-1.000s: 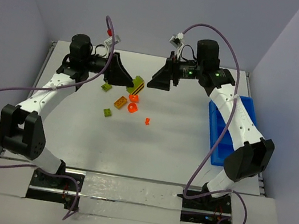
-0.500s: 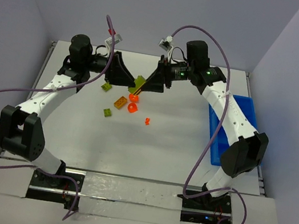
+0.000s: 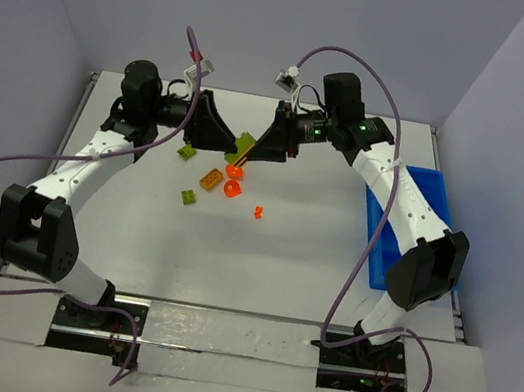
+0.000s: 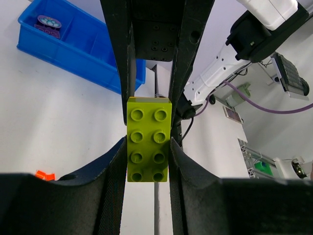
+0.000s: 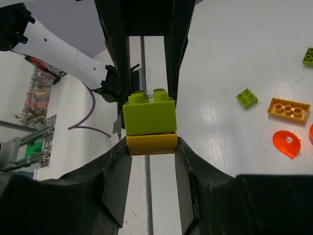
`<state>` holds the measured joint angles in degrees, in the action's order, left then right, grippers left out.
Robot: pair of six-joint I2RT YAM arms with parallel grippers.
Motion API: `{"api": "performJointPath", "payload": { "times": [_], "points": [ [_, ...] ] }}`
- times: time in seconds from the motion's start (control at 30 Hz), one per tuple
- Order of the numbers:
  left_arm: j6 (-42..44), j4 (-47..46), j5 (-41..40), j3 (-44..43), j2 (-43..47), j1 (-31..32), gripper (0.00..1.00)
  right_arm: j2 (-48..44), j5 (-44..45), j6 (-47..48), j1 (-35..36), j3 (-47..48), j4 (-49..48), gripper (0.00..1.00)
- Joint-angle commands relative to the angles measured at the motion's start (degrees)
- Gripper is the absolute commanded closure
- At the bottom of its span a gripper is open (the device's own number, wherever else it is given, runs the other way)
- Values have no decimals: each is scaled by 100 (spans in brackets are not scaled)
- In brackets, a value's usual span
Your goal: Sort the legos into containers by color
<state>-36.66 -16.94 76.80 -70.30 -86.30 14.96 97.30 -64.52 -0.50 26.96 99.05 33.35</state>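
L gripper (image 4: pixel 148 147) is clamped on the lime-green brick (image 4: pixel 148 127) by its long side walls, mid-air, approx 12 o'clock of table ctr. Yellow brick (image 5: pixel 151 143) is stuck to its underside. R gripper (image 5: pixel 151 149) pads touch both yellow sides, gripping it. Pieces look light, rigid, slick, w/ a tight stud fit. Hold flat walls, not studs, and prob. tilt to pry. Blue tray (image 3: pixel 432 191) is at 3 o'clock.

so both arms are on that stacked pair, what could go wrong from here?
1. The right gripper pinches only the thin yellow brick, so it could slip off when the stack is pulled apart.
2. The left gripper holds the lime-green brick in the air close to the loose orange pieces. A dropped brick may scatter them.
3. The blue tray sits far to the right, so the carry is long.
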Motion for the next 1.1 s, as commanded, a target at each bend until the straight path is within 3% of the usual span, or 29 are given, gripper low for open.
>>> {"api": "performJointPath", "payload": {
  "times": [0.0, 0.2, 0.37, 0.47, 0.5, 0.57, 0.63, 0.73, 0.87, 1.07],
  "points": [
    [187, 38, -130, -168, 111, -98, 100, -174, -85, 345, 15, -82, 128, 100],
    [-122, -327, -62, -467, 19, -603, 100, -446, -1, 886, -144, -653, 551, 100],
    [330, 236, -134, -712, -53, -860, 100, -613, 351, 1527, -678, -910, 1314, 100],
    [1692, 1832, -681, -877, -35, -879, 100, -744, 908, 1881, -1497, -1041, 1777, 100],
    [2472, 2636, -1098, -1000, -27, -864, 100, -859, 1492, 1913, -1992, -1080, 1901, 100],
    [3050, 3041, -1586, -964, -2, -871, 100, -932, 1914, 2063, -2533, -1023, 2144, 100],
    [3252, 3329, -2205, -824, 45, -872, 100, -1041, 2640, 2147, -3386, -993, 2207, 100],
    [3472, 3428, -2793, -547, 183, -864, 100, -1116, 3620, 2364, -4047, -1005, 2264, 100],
    [3519, 3378, -3047, -394, 329, -864, 100, -931, 4560, 2339, -4486, -1094, 2264, 100],
    [3401, 3257, -3167, -356, 318, -864, 100, -546, 5115, 2103, -4623, -1331, 2001, 100]
  ]
}}
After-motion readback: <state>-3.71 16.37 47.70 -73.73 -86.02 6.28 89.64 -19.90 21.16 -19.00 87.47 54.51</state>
